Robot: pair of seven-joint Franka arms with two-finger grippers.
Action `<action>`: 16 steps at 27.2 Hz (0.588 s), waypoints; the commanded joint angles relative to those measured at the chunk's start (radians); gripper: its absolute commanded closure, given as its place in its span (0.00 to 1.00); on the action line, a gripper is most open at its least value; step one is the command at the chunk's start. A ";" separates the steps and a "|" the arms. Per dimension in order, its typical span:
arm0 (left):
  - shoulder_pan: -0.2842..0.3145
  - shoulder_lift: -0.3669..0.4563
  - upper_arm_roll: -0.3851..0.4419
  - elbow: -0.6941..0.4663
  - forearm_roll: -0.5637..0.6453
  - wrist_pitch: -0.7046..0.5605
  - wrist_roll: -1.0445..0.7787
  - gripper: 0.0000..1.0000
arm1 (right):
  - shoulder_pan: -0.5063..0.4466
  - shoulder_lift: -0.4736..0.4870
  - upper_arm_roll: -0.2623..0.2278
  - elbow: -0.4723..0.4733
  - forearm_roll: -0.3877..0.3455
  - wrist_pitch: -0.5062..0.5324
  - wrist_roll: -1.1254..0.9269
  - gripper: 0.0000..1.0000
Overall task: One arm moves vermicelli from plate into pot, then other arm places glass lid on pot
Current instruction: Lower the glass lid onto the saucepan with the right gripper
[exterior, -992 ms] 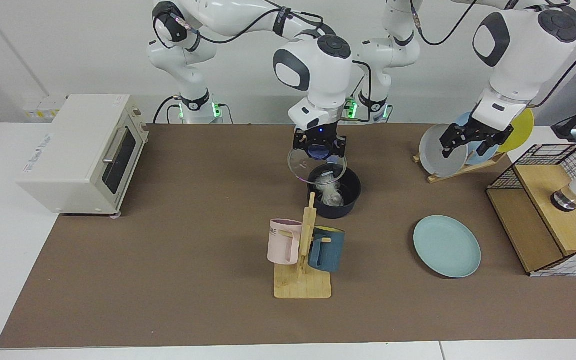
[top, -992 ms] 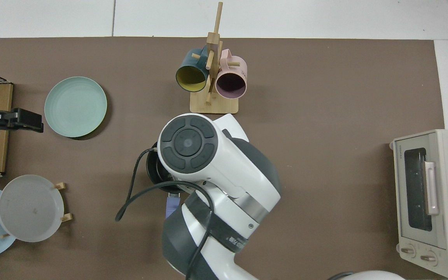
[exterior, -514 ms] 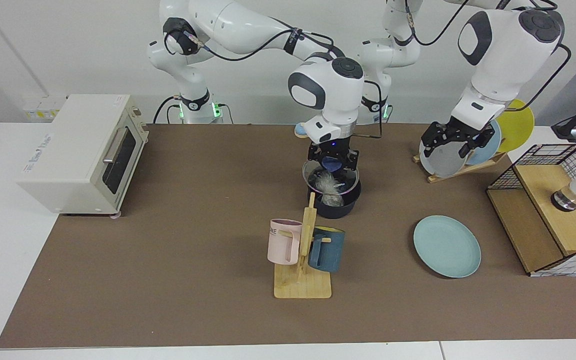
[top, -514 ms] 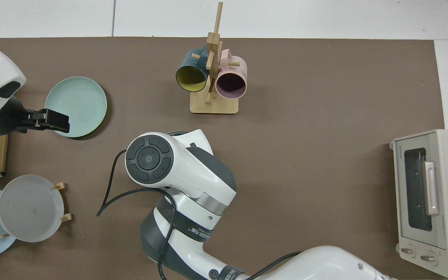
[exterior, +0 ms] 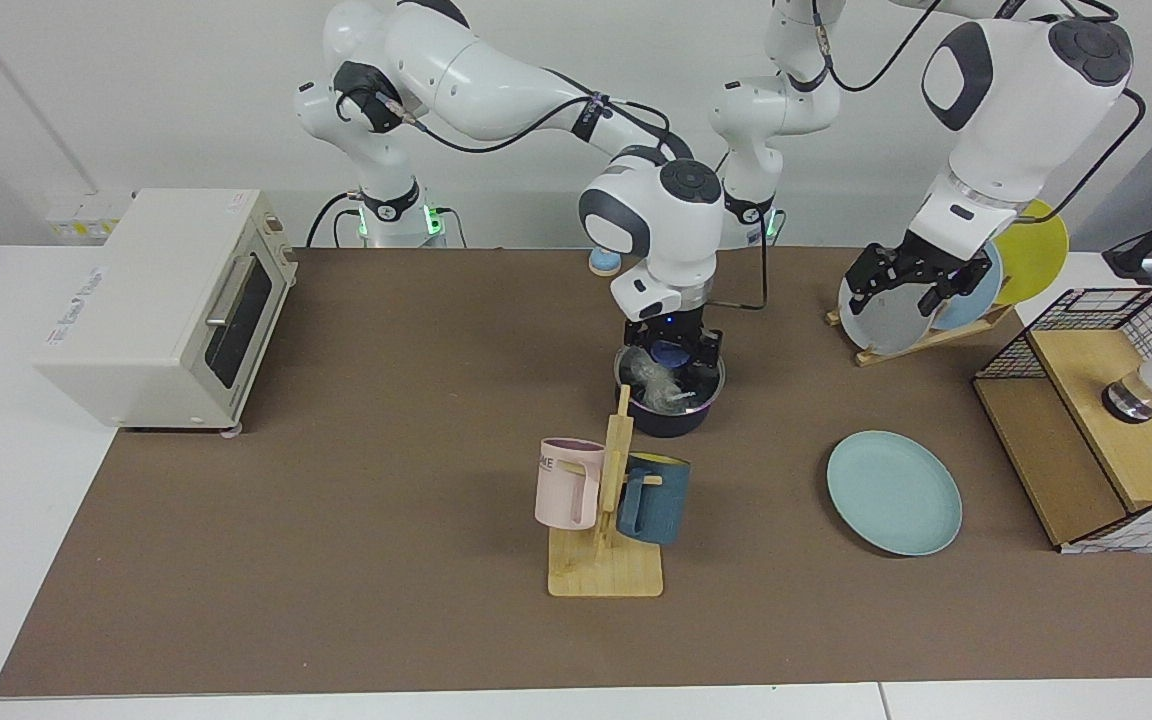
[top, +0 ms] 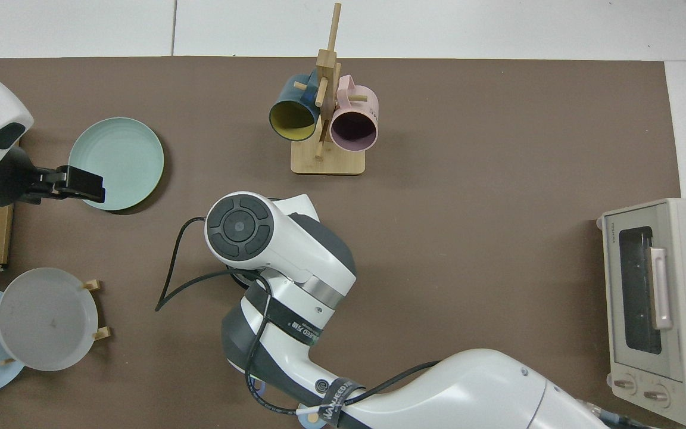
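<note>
The dark pot (exterior: 669, 415) stands mid-table with the glass lid (exterior: 688, 386) resting level on its rim. The white vermicelli (exterior: 654, 376) shows through the glass, inside the pot. My right gripper (exterior: 672, 352) comes straight down from above and is shut on the lid's blue knob. In the top view the right arm's wrist (top: 242, 224) covers pot and lid. The pale teal plate (exterior: 894, 492) (top: 115, 163) lies bare to the side. My left gripper (exterior: 908, 287) (top: 84, 185) hangs open and holds nothing, in front of the upright plates.
A wooden mug tree (exterior: 606, 520) with a pink and a dark blue mug stands just in front of the pot. A plate rack (exterior: 921, 325) holds grey, blue and yellow plates. A toaster oven (exterior: 166, 300) and a wire-sided wooden shelf (exterior: 1096, 430) flank the mat.
My right gripper brought the tilted lid down from above the pot and set it level on the rim. The left arm drifted a little toward the centre and then held still.
</note>
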 commanded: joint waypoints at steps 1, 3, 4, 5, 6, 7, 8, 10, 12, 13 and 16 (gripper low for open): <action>0.003 0.001 0.006 0.012 -0.016 -0.014 0.002 0.00 | 0.002 0.038 0.032 0.056 -0.019 -0.046 0.034 1.00; 0.003 0.001 0.006 0.012 -0.016 -0.014 0.005 0.00 | 0.002 0.039 0.033 0.058 -0.019 -0.061 0.032 1.00; 0.003 -0.001 0.007 0.012 -0.016 -0.014 0.004 0.00 | 0.002 0.039 0.033 0.058 -0.019 -0.064 0.032 1.00; 0.003 -0.002 0.006 0.012 -0.016 -0.014 0.004 0.00 | 0.002 0.039 0.033 0.061 -0.019 -0.069 0.032 1.00; 0.003 -0.003 0.006 0.012 -0.016 -0.014 0.004 0.00 | 0.002 0.041 0.035 0.066 -0.019 -0.081 0.032 1.00; 0.003 -0.003 0.006 0.012 -0.016 -0.014 0.004 0.00 | 0.002 0.044 0.037 0.075 -0.019 -0.098 0.032 1.00; 0.003 -0.003 0.006 0.012 -0.016 -0.014 0.004 0.00 | 0.002 0.048 0.038 0.085 -0.017 -0.118 0.031 1.00; 0.003 -0.003 0.007 0.012 -0.016 -0.012 0.004 0.00 | 0.002 0.053 0.058 0.096 -0.019 -0.139 0.029 1.00; 0.004 -0.003 0.007 0.012 -0.016 -0.012 0.004 0.00 | -0.001 0.055 0.072 0.098 -0.020 -0.144 0.029 1.00; 0.004 -0.003 0.006 0.012 -0.016 -0.012 0.004 0.00 | -0.001 0.055 0.072 0.098 -0.019 -0.144 0.028 1.00; 0.004 -0.004 0.006 0.012 -0.016 -0.012 0.004 0.00 | -0.007 0.058 0.073 0.098 -0.017 -0.144 0.028 1.00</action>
